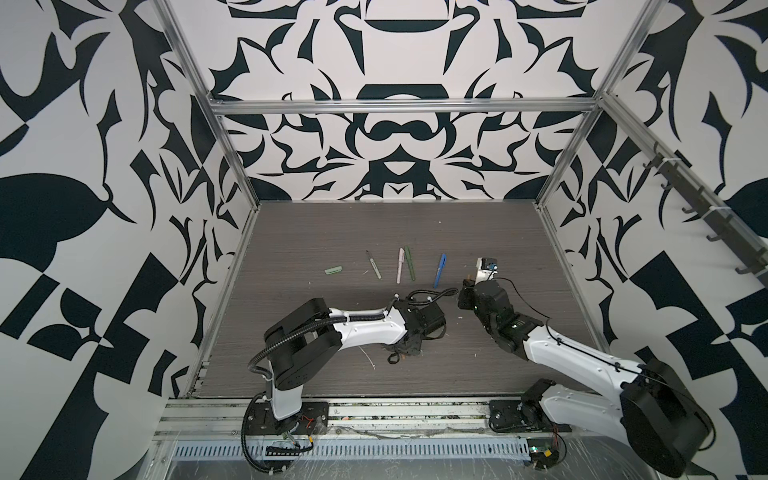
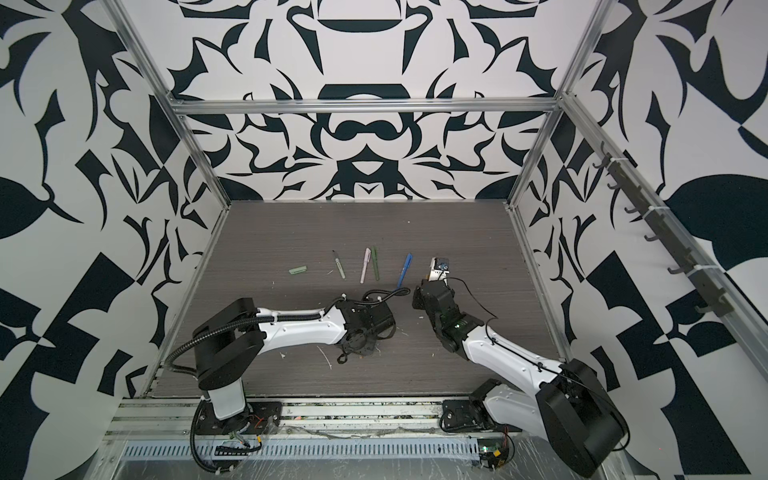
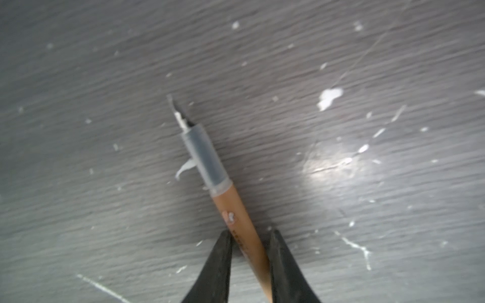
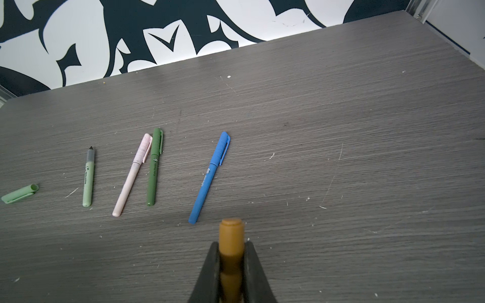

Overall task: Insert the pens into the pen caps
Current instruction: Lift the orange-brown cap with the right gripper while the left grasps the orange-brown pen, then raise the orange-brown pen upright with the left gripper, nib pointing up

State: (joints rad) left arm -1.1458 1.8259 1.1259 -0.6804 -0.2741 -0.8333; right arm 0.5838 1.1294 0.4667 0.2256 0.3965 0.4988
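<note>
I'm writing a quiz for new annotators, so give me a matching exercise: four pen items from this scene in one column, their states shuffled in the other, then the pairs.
Column one
1. orange-brown pen
2. orange-brown cap
3. blue pen
4. pale green pen

Column two
A. lying on the table, capped
B. gripped by the right gripper
C. lying on the table, tip bare
D. between the left gripper's open fingers

Pairs: 1-D, 2-B, 3-A, 4-C
</note>
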